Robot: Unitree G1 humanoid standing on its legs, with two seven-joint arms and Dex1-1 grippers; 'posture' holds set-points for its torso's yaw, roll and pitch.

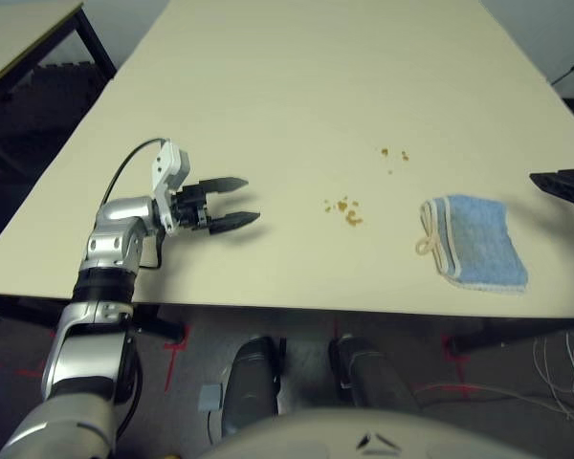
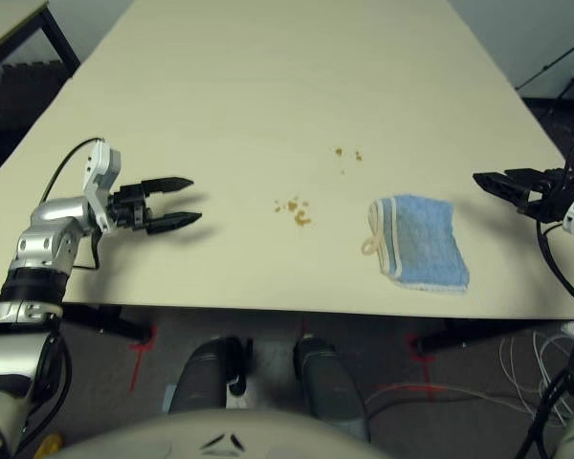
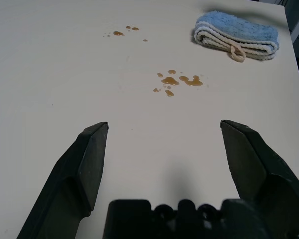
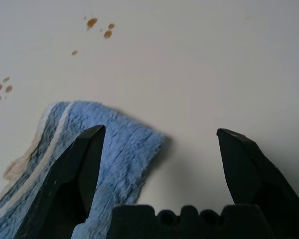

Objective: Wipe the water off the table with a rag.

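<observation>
The rag (image 1: 478,239), a folded light blue cloth with cream edging and a string loop, lies flat on the cream table (image 1: 297,86) near its front right. Water shows as amber droplets in two small clusters: one (image 1: 344,210) left of the rag, one (image 1: 394,154) farther back. My right gripper (image 2: 497,182) hovers open just right of the rag, fingers pointing at it, nothing between them. My left gripper (image 1: 237,203) stands open above the table's front left, pointing toward the droplets, also empty. In the right wrist view the rag (image 4: 109,159) lies just beyond the fingers (image 4: 72,179).
A smaller beige table with a black frame (image 1: 29,38) stands at the far left. The table's front edge runs just below both grippers. Cables (image 1: 564,373) lie on the floor at the right.
</observation>
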